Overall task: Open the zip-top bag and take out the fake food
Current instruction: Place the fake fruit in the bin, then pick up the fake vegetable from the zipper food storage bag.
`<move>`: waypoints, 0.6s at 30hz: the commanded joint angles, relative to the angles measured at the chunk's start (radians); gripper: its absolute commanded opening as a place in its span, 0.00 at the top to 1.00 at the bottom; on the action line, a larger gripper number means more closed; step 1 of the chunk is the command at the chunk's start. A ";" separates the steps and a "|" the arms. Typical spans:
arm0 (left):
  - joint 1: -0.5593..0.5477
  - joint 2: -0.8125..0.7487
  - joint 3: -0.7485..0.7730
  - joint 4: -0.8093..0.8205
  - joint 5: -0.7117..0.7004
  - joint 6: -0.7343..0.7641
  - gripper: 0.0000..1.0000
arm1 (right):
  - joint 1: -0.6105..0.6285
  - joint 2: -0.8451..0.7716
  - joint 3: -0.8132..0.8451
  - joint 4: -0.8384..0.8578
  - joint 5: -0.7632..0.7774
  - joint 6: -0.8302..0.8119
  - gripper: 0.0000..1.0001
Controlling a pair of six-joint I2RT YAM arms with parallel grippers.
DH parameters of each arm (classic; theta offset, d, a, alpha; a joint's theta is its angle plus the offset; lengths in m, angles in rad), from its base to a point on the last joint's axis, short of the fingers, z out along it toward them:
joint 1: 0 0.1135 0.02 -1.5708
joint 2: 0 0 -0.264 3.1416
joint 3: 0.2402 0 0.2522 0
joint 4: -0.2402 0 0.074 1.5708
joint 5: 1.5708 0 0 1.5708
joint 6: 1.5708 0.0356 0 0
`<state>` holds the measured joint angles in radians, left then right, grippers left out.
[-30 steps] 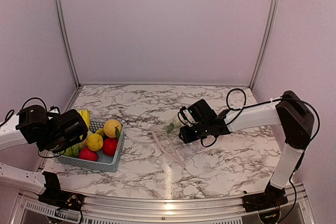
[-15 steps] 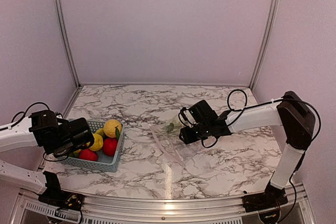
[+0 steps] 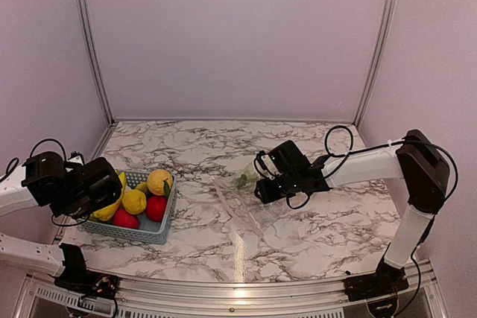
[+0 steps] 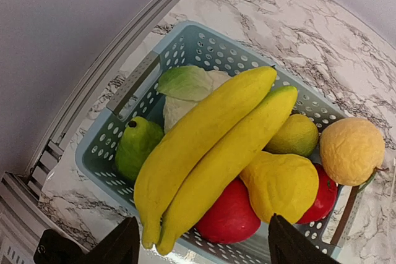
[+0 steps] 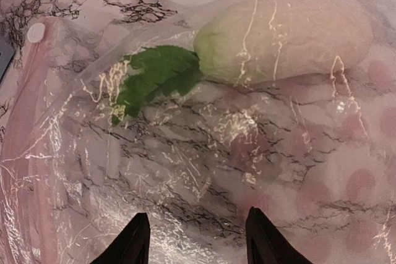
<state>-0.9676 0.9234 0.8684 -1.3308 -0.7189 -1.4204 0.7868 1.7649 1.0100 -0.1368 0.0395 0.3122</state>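
The clear zip-top bag (image 3: 246, 202) lies flat on the marble at centre, its pink zip strip (image 5: 25, 134) at the left of the right wrist view. Inside it sits a pale leafy vegetable (image 5: 284, 35) with a green leaf (image 5: 158, 75). My right gripper (image 5: 195, 239) hovers low over the bag, fingers apart, nothing between them. Other fake food fills the light blue basket (image 4: 204, 35): two bananas (image 4: 210, 153), red apples (image 4: 232, 214), a yellow pear (image 4: 281, 183), a green pear (image 4: 136, 146) and a cabbage (image 4: 185, 85). My left gripper (image 4: 201, 245) is open just above the bananas.
The basket (image 3: 160, 232) stands at the front left, close to the left wall rail (image 3: 93, 57). An orange fruit (image 3: 159, 181) sits at its far right corner. The right arm's elbow (image 3: 425, 169) rises near the right wall.
My left gripper has opened and the bananas it held now lie in the basket; the arm dipped, then lifted slightly. The right arm and bag have not moved.
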 commanded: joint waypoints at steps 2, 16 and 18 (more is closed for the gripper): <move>0.004 0.037 0.100 0.006 -0.027 0.117 0.22 | -0.007 -0.030 0.050 -0.036 0.018 -0.011 0.48; 0.004 0.245 0.242 0.492 0.201 0.521 0.04 | -0.017 -0.059 0.102 -0.093 0.063 0.000 0.46; 0.003 0.280 0.239 0.562 0.244 0.561 0.04 | -0.028 -0.063 0.111 -0.097 0.059 0.003 0.46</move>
<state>-0.9676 1.1446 1.0927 -0.9764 -0.5938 -0.9966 0.7845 1.7302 1.0729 -0.1997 0.0803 0.3103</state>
